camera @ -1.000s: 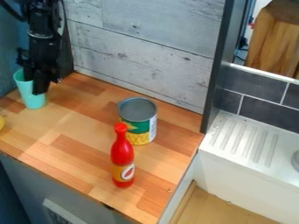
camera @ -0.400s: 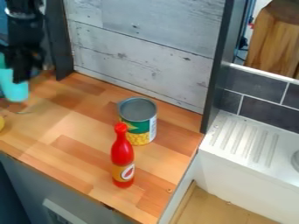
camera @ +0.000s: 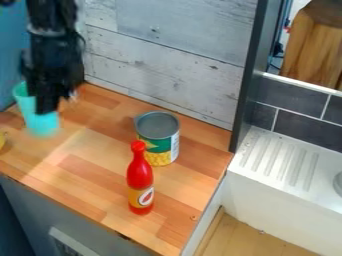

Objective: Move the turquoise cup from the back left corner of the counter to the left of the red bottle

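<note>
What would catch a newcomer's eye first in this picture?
Probably the bright red bottle, which stands upright near the front edge of the wooden counter. Just behind it is an open-topped can with a green and yellow label. At the upper left, the turquoise cup also stands out against the black gripper that holds it.

Item 1: a can (camera: 158, 125), one wraparound label (camera: 152, 144), green above, yellow kernels pictured below. I see a white panel (camera: 175, 145) along its right side; its print is too small for me to read. Item 2: a red bottle (camera: 139, 172), one orange-yellow label (camera: 135, 195) on the lower body, bearing a pale oval emblem (camera: 146, 196) with a red mark. Legible words or numbers: I can make out none.
</note>
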Controlling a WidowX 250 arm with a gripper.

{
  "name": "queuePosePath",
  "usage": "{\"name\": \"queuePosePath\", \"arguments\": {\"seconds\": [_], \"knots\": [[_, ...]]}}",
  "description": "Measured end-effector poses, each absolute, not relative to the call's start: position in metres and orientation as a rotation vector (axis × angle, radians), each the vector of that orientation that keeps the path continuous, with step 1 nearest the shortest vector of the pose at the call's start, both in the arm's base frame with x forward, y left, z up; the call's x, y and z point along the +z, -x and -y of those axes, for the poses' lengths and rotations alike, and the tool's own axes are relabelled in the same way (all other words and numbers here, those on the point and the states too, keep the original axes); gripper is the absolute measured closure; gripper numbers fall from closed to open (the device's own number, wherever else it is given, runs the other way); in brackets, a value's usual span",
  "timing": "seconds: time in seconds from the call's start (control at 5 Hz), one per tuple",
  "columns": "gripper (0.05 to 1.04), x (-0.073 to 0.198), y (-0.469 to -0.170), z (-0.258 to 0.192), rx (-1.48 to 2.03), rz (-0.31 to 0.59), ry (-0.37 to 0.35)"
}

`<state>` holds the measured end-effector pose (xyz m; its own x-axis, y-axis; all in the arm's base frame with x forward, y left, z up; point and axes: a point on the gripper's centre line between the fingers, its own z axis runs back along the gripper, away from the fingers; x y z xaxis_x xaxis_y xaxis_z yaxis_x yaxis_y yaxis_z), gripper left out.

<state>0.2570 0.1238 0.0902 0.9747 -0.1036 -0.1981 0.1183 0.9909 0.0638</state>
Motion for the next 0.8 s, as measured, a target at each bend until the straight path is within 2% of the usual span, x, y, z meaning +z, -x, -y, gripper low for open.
{"name": "queuePosePath", "arguments": {"seconds": [0.2, 0.6, 0.8], "knots": [[0.978, 0.069, -0.249, -0.096, -0.228, -0.229, -0.062], [0.978, 0.041, -0.251, -0.083, -0.298, -0.257, -0.083], [0.978, 0.036, -0.255, -0.083, -0.313, -0.265, -0.088]]}}
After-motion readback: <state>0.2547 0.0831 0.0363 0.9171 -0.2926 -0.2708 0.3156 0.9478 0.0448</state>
